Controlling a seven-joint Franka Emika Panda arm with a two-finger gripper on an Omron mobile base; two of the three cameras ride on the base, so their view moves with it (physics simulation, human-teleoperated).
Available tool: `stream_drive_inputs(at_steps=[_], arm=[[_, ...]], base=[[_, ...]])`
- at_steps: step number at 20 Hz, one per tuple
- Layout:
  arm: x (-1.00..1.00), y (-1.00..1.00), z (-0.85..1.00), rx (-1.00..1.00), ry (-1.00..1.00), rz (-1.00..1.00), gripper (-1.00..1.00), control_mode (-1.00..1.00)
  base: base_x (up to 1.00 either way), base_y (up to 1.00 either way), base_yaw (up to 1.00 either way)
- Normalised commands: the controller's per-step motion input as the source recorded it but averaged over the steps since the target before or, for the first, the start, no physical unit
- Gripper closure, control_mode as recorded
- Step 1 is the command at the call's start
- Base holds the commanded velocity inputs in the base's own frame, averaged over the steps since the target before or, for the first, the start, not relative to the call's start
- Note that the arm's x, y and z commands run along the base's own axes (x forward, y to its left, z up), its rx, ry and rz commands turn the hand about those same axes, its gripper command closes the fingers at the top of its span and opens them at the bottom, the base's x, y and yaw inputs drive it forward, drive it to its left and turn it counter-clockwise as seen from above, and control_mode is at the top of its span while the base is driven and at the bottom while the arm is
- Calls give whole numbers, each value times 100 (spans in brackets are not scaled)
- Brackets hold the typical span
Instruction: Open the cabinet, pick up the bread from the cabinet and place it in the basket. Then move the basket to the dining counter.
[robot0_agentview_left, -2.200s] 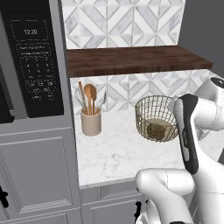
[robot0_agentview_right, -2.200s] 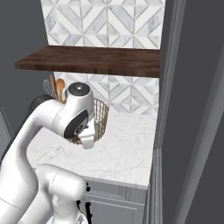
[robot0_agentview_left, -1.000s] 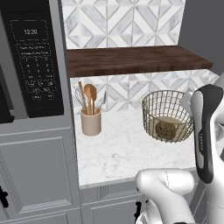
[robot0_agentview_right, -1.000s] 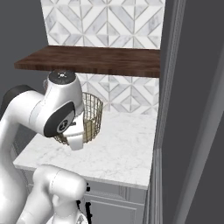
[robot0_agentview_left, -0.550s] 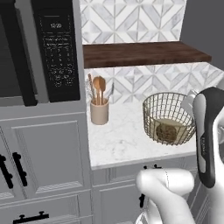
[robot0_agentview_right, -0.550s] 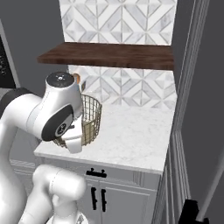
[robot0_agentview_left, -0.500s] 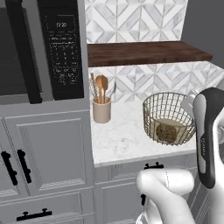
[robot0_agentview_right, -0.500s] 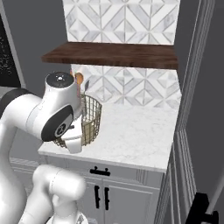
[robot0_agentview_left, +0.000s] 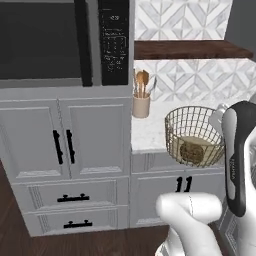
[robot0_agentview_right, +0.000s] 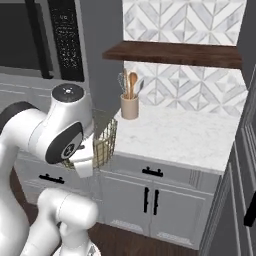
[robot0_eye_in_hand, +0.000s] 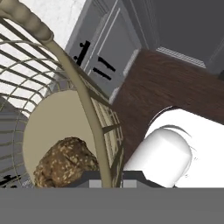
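The tool (robot0_eye_in_hand: 106, 181), clamped on the basket (robot0_agentview_left: 194, 136) rim with the bread (robot0_agentview_left: 190, 152) inside, has carried it off the worktop (robot0_agentview_right: 180, 135).

I am working in a home kitchen. Beyond my gripper (robot0_eye_in_hand: 106, 183) I see grey cabinets (robot0_agentview_left: 70, 140), a built-in microwave (robot0_agentview_left: 65, 42) and a marble worktop (robot0_agentview_right: 180, 132) with geometric tiles (robot0_agentview_right: 185, 20) behind it.

White jointed robot arm (robot0_agentview_left: 235, 155) upright at right frame edge; two-finger gripper (robot0_eye_in_hand: 106, 183) clamped on a wire rim.
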Motion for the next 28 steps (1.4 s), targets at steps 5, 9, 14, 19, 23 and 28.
stream_drive_inputs(at_steps=[5, 9, 14, 19, 23, 28], arm=[[0, 0, 0, 0, 0, 0, 100, 100], [0, 0, 0, 0, 0, 0, 100, 100], [0, 0, 0, 0, 0, 0, 100, 100], [0, 0, 0, 0, 0, 0, 100, 100], [0, 0, 0, 0, 0, 0, 100, 100], [0, 0, 0, 0, 0, 0, 100, 100]], base=[[-39, 81, 88], [-11, 63, 99], [17, 64, 84], [98, 94, 42], [100, 100, 13], [99, 100, -2]])
